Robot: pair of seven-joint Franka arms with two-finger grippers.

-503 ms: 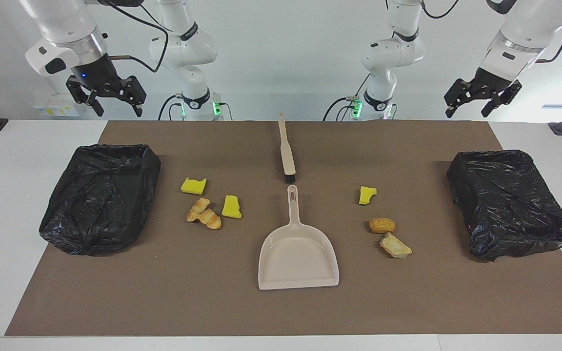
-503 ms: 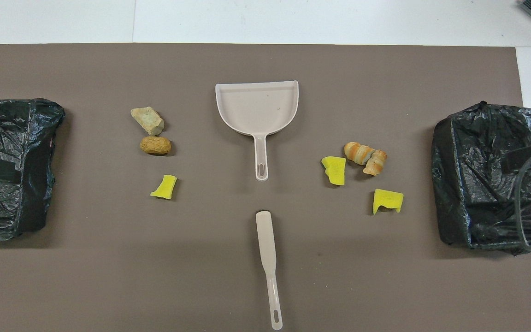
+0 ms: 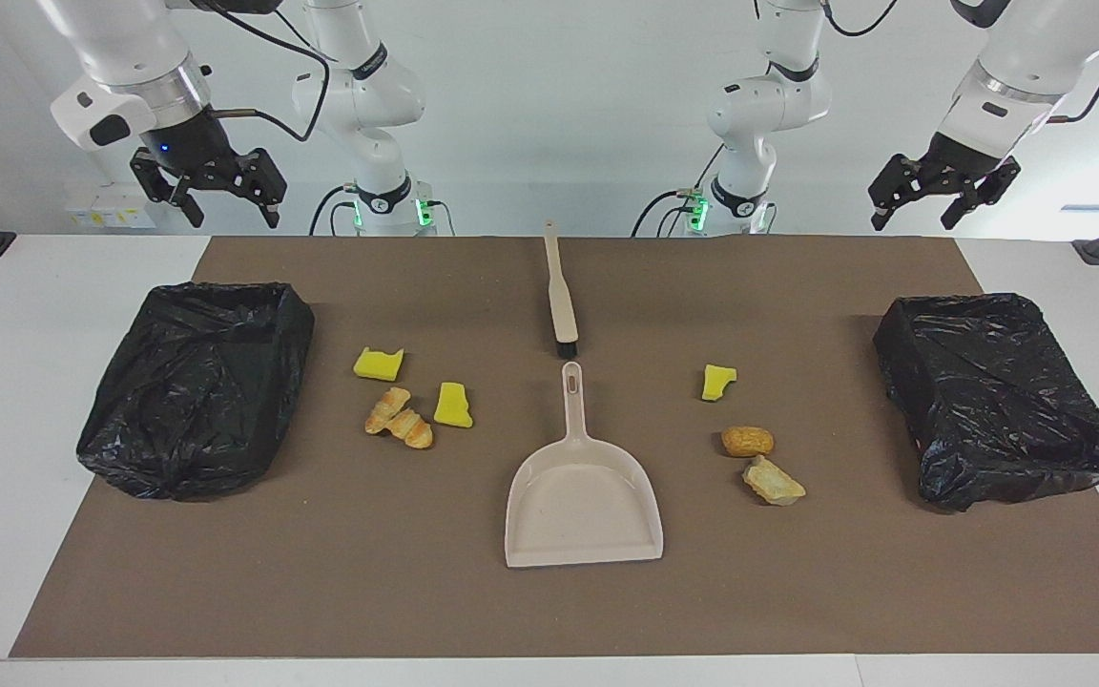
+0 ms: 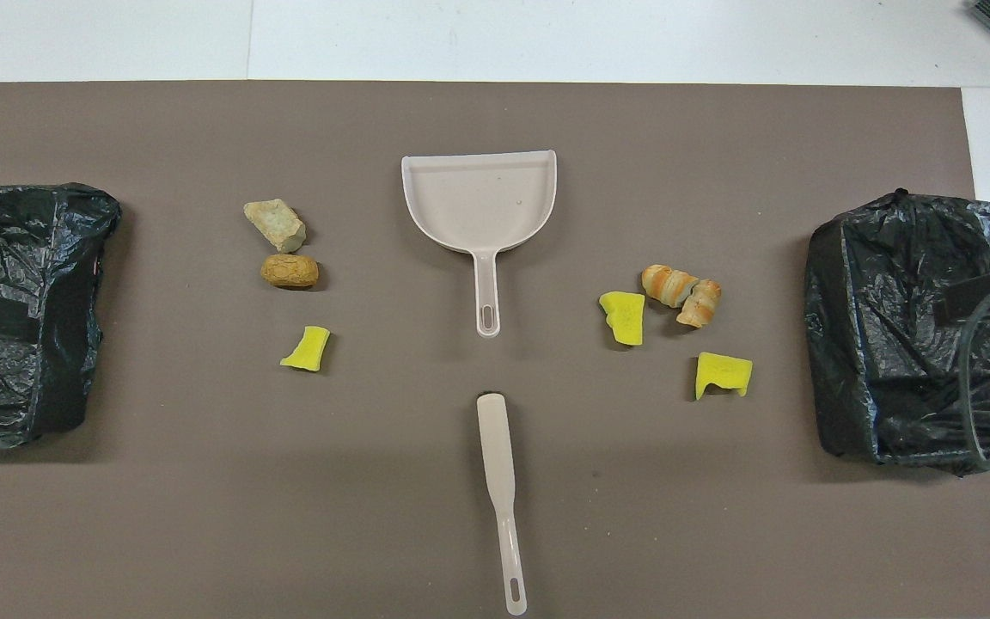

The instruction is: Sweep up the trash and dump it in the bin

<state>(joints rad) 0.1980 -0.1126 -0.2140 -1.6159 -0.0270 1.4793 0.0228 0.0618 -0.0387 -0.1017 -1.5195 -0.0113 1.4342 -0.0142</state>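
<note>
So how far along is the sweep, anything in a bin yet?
Nothing is done yet. The dustpan lies empty, the brush untouched. Both tools, right and left, hang open and empty near the bases. All six scraps, three yellow sponge chunks and three bread pieces, remain to sweep into a lined bin.

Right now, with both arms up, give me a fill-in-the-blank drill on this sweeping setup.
1. The number of yellow sponge chunks on the brown mat is ____.
2. The beige dustpan holds ____ scraps.
3. The brush lies ____ to the robots than the dustpan.
4. The croissant piece lies toward the ____ arm's end, where the right gripper hangs open; the left gripper is open too.

Missing words: three; no; nearer; right
</note>
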